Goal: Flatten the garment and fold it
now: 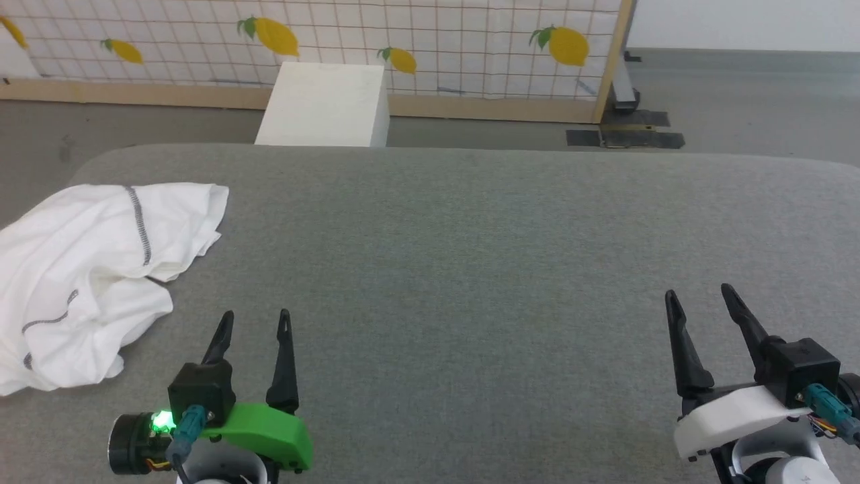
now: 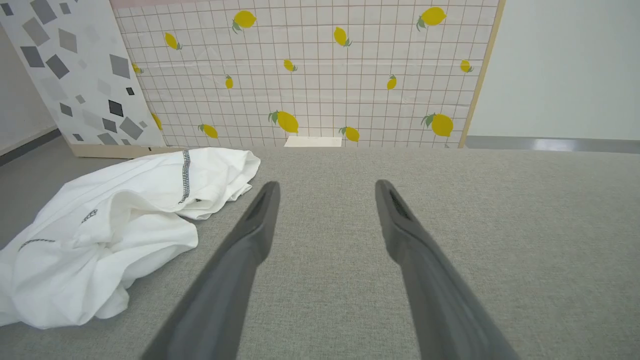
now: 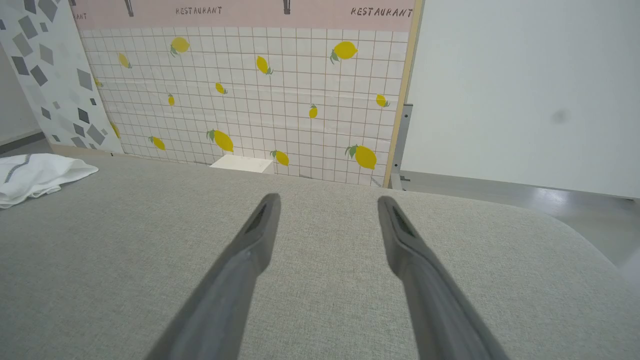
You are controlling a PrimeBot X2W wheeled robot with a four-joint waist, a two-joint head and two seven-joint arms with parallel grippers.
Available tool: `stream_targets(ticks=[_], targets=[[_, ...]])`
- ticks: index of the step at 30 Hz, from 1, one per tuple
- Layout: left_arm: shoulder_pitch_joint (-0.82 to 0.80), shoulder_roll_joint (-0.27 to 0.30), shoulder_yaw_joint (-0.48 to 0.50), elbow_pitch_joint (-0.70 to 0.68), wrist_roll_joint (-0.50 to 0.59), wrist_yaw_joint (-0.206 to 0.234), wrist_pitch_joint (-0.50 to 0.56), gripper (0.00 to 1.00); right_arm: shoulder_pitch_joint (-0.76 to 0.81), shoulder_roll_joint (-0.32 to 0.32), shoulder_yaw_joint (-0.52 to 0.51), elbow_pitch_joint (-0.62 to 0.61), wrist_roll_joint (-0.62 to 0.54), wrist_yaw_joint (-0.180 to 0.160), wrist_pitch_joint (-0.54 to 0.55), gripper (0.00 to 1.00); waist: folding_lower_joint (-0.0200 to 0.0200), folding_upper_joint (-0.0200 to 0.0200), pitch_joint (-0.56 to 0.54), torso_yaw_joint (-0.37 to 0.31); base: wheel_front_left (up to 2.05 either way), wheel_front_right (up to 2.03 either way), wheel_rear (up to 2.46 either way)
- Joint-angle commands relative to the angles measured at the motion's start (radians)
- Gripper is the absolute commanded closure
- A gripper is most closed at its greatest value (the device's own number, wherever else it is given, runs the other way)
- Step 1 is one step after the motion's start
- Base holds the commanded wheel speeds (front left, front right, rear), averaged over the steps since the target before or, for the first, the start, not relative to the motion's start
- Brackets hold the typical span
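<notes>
- The left claw [image 1: 256,314], near the front left corner of the table [image 1: 470,269], stands wide open with nothing between its fingers.
- The right claw [image 1: 699,291], near the front right corner, is spread just as wide and is also empty.
- The shirt [image 1: 87,269] lies crumpled at the table's left edge. It is near the left claw but not touching it, and well apart from the right claw.
- The head view shows a white box [image 1: 326,104] beyond the back edge, in front of a lemon-patterned panel [image 1: 437,40].
- The left wrist view adds a grey-speckled panel [image 2: 75,75] to the left of the lemon one. The right wrist view adds the word RESTAURANT on the lemon panel's pink top band.
</notes>
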Motion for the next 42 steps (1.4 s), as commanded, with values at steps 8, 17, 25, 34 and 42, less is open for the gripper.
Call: stream_targets(ticks=[8, 17, 25, 34, 42], targets=[[0.017, -0.002, -0.011, -0.011, -0.022, 0.014, -0.026, 0.00, 0.015, 0.001, -0.005, -0.008, 0.018, -0.001, -0.025, 0.00, 0.0000, -0.0001, 0.007, 0.066, 0.00, 0.00, 0.00], [0.032, -0.002, -0.018, -0.017, -0.032, 0.022, -0.045, 0.00, 0.021, 0.001, 0.009, 0.009, 0.026, -0.001, -0.044, 0.00, 0.0000, -0.0001, 0.002, 0.127, 0.00, 0.00, 0.00], [0.042, -0.003, -0.019, -0.020, -0.036, 0.021, -0.061, 0.00, 0.019, 0.001, 0.025, 0.035, 0.027, -0.001, -0.060, 0.00, 0.0000, -0.0001, -0.007, 0.183, 0.00, 0.00, 0.00], [0.064, -0.003, -0.017, -0.025, -0.039, 0.019, -0.081, 0.00, 0.025, 0.001, 0.050, 0.054, 0.036, -0.001, -0.081, 0.00, 0.0000, -0.0001, -0.017, 0.258, 0.00, 0.00, 0.00], [0.079, -0.004, -0.016, -0.029, -0.042, 0.015, -0.098, 0.00, 0.032, 0.002, 0.069, 0.068, 0.045, -0.001, -0.097, 0.00, 0.0000, -0.0001, -0.017, 0.324, 0.00, 0.00, 0.00]])
